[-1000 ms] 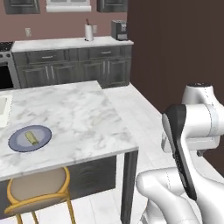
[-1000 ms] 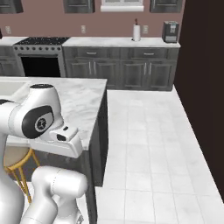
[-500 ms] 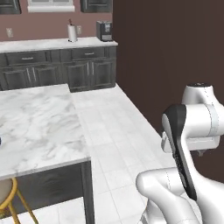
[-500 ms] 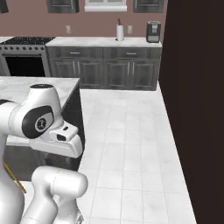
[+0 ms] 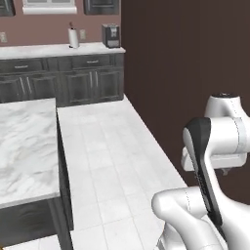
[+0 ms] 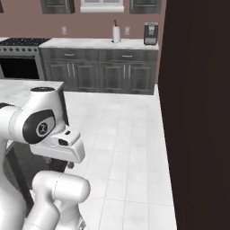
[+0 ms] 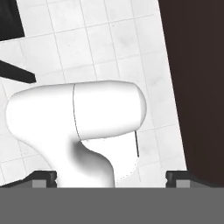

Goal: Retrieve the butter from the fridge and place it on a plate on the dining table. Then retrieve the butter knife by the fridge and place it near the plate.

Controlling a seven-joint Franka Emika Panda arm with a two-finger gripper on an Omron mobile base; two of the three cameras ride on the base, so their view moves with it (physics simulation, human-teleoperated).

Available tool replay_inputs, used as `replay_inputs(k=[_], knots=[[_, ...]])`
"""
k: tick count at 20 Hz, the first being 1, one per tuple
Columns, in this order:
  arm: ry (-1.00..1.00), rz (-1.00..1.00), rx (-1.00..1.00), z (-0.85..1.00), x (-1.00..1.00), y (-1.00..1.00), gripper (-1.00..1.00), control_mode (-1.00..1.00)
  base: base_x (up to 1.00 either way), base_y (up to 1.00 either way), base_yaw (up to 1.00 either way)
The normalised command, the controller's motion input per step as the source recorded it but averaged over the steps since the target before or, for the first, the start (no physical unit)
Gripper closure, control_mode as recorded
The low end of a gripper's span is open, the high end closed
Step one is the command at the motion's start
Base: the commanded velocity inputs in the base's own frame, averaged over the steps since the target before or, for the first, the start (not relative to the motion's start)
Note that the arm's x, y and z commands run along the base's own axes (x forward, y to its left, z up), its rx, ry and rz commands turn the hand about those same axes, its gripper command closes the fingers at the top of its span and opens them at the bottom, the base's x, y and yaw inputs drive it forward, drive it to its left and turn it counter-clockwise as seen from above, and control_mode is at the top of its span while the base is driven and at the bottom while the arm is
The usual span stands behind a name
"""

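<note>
**A:** What is in front of the base, biggest first?

**B:** A tall dark wall panel fills the right side, with pale tiled floor running along its foot. Left of that aisle is a corner of the dining table, marble top on a dark base. At the back are the grey wall counters, and the right base view has the stove at their left end. A coffee machine and a paper towel roll stand on top near the wall panel.

**A:** And the gripper?

**B:** The gripper points down at the floor tiles with its fingertips spread wide — nothing pinched between them.

**A:** So which step is this?

**B:** I judge it a travel leg along the aisle, arm folded in close, on the way to a pickup at the fridge. To do it well, hold the arm tucked so it clears the table corner and the wall panel. Leave the jaws wide, and stop square to the target before reaching.

**A:** Which way does the knife point?

**B:** I cannot tell — neither its heading nor its long axis can be read from here, and the same goes for the butter. The table is the one task thing I can place: its aisle-side edge runs away from the base toward the wall counters.
</note>
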Motion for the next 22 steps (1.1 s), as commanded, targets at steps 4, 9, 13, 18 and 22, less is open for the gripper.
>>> replay_inputs(k=[4,9,13,18,22], knots=[[0.00,0.00,0.00,0.00,0.00,0.00,-1.00,1.00,1.00,-0.17,0.17],[0.00,0.00,0.00,0.00,0.00,0.00,-1.00,1.00,1.00,-0.26,0.18],[0.00,0.00,0.00,0.00,0.00,0.00,-1.00,1.00,1.00,-0.12,0.08],[0.00,0.00,0.00,0.00,0.00,0.00,-1.00,1.00,1.00,-0.10,0.08],[0.00,0.00,0.00,0.00,0.00,0.00,-1.00,1.00,1.00,-0.05,0.08]])
